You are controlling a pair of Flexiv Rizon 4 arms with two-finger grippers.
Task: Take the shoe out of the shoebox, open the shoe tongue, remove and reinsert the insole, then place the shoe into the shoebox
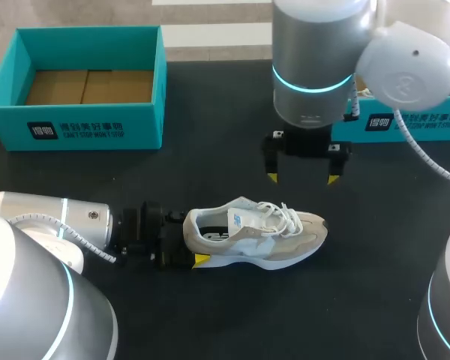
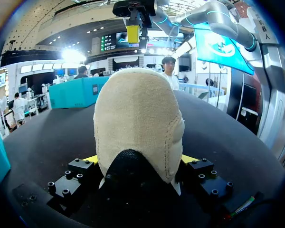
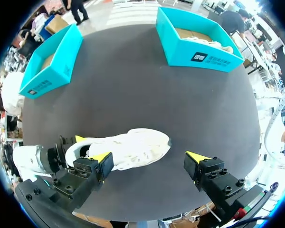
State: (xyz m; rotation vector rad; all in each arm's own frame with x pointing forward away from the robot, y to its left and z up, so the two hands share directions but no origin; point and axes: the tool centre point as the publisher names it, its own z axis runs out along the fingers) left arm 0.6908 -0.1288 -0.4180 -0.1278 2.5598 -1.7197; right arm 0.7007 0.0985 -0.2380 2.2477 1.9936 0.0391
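Here, nearest the robot, the left arm [image 1: 52, 217] is lying low over the black table [image 1: 210, 322], coming at the sneaker [image 1: 264, 234] from its heel end. The left gripper [image 1: 187, 241] is clamping the sneaker's heel, with one yellow-tipped finger pressing against each side. In the left wrist view the beige heel is filling the space between the fingers and hiding the rest of the shoe.

The sneaker, beige and white with white laces, is sitting upright on its sole on the table, its toe pointing toward the robot's right side. Just beyond its laced part, the right gripper [image 1: 302, 178] is hanging fingers-down, apart from the shoe, with its fingers spread wide and holding nothing.

Farther off, beyond the sneaker's heel end, an open teal shoebox [image 1: 90, 127] is standing with brown cardboard showing on its floor. Beyond the toe end a second teal box [image 1: 412, 124] is sitting, and the right arm [image 1: 315, 67] is standing in front of it, hiding much of it in the head view. The right wrist view is showing something pale inside that box, too small to make out.
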